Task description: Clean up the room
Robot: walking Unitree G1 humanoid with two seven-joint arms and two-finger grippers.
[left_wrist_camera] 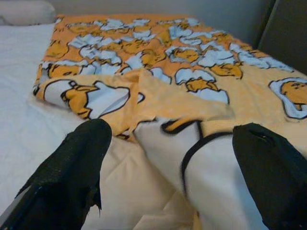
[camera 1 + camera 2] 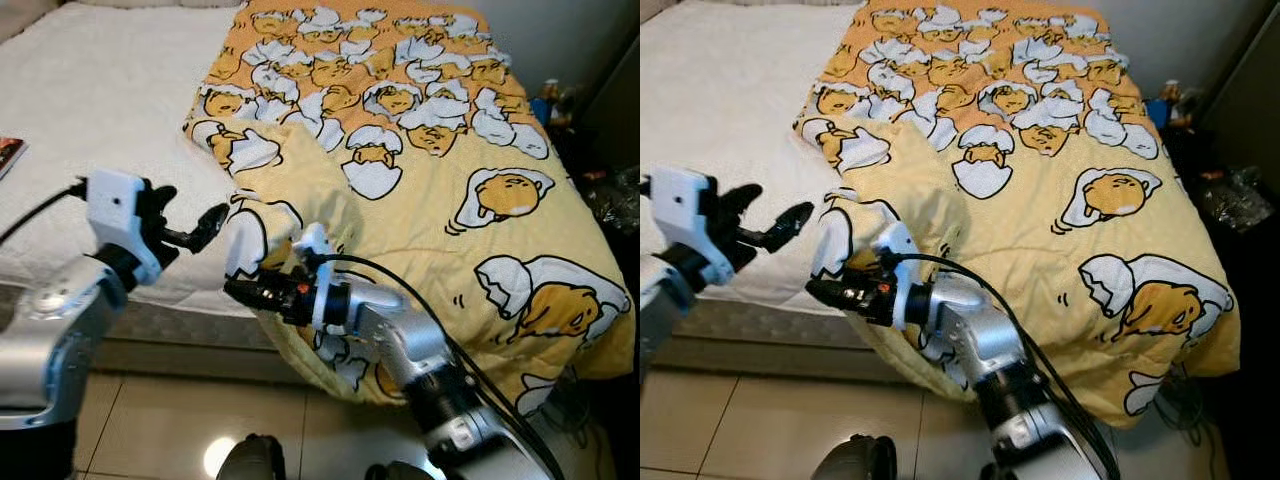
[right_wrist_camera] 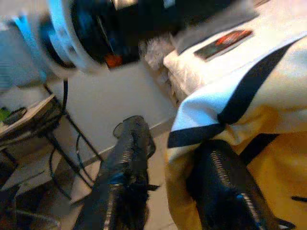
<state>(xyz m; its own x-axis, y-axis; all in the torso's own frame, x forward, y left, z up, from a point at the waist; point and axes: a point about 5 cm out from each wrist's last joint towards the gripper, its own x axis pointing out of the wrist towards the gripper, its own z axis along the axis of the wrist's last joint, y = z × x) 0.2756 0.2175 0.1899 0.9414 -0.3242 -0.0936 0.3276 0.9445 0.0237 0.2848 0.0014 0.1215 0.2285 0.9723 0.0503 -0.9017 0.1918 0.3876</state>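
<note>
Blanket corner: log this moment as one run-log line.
scene: yellow cartoon blanket on bed | left gripper: open, beside blanket's near corner | right gripper: open, one finger under blanket corner | grasp: not yet closed

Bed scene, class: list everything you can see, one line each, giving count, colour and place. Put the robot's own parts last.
Blanket: one, yellow-orange with white egg-and-yolk cartoon print, spread over the bed's right side, its near left corner folded back.
Mattress cover: one, white, bare on the bed's left side.
Booklet: one, red and dark, at the bed's far left edge; too small to read.
Floor tiles: beige, glossy, in front of the bed.
Clutter: several small items, mixed colours, right of the bed; unclear.
Left gripper: one, black fingers open, hovering by the blanket's folded corner.
Right gripper: one, black fingers open around the blanket's hanging edge.
</note>
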